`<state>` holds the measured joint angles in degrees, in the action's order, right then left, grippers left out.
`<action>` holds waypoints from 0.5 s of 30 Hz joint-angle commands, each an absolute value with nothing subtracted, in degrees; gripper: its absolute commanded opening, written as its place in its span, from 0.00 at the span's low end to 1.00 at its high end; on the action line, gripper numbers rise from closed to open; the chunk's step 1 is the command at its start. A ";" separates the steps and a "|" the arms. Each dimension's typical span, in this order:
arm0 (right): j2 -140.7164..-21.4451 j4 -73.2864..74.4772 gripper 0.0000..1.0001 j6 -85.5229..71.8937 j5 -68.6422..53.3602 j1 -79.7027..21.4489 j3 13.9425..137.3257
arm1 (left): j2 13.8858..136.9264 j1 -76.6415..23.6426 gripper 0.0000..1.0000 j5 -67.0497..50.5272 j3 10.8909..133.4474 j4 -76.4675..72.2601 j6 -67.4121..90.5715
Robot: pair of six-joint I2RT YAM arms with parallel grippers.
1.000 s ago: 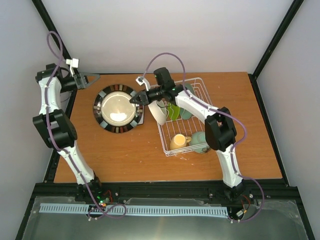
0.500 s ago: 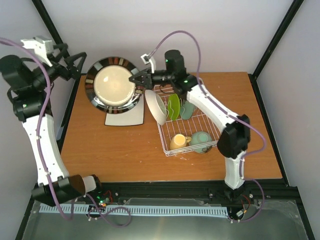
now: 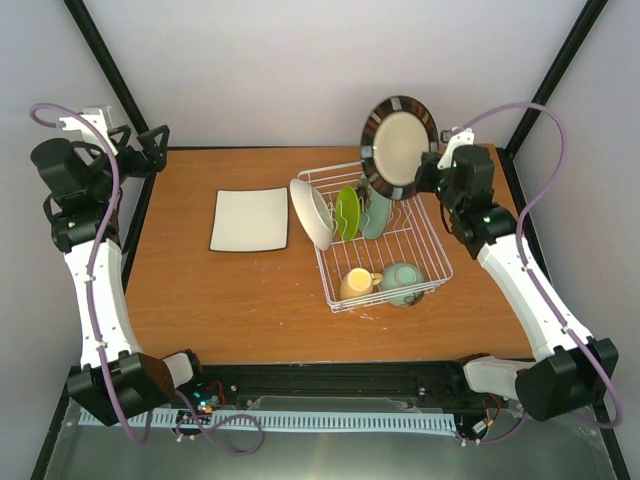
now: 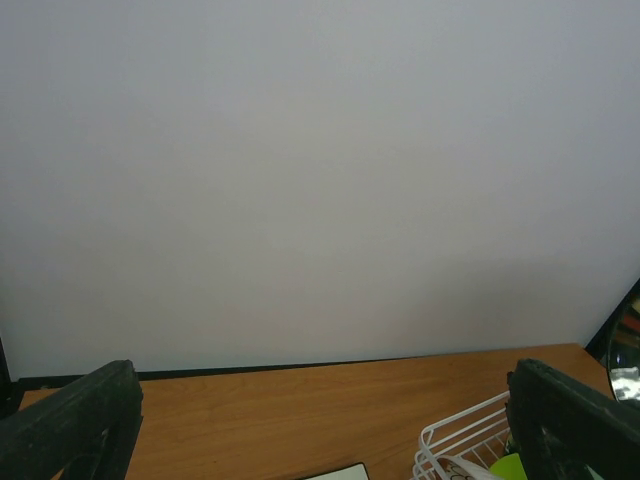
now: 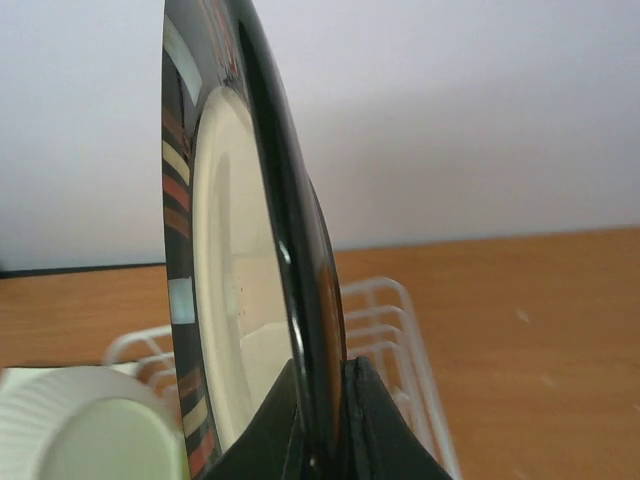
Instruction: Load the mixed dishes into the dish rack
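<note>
My right gripper (image 3: 428, 180) is shut on the rim of the dark striped-rim plate (image 3: 400, 145) and holds it on edge in the air above the far right corner of the white wire dish rack (image 3: 432, 250). In the right wrist view the plate (image 5: 230, 300) stands clamped between my fingers (image 5: 372, 425). In the rack stand the white petal-patterned plate (image 3: 312, 213), the lime green plate (image 3: 347, 212) and the pale teal plate (image 3: 372, 215); the yellow mug (image 3: 357, 283) and mint-green bowl (image 3: 403, 282) lie at its near end. The square white plate (image 3: 250, 220) lies flat left of the rack. My left gripper (image 3: 158, 140) is open and empty at the far left corner.
The rack's far rim (image 4: 460, 445) and a corner of the square plate (image 4: 335, 472) show low in the left wrist view, between my spread fingers (image 4: 70, 420). Black frame posts (image 3: 100, 50) stand at the table's far corners, with white walls behind.
My right arm has lifted the striped-rim plate off the square plate and carried it right, over the rack's far right corner. My left arm has drawn back to the far left corner.
</note>
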<state>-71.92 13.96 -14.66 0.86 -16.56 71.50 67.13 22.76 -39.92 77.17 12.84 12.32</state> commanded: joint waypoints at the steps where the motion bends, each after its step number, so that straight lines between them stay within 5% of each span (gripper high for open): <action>1: -65.23 5.40 0.03 -15.85 18.00 -17.41 68.41 | 66.05 22.98 1.00 -39.00 77.32 12.40 11.16; 15: -61.06 1.11 0.03 -14.06 30.90 -17.31 61.68 | 65.29 23.01 1.00 -39.20 74.46 11.96 10.90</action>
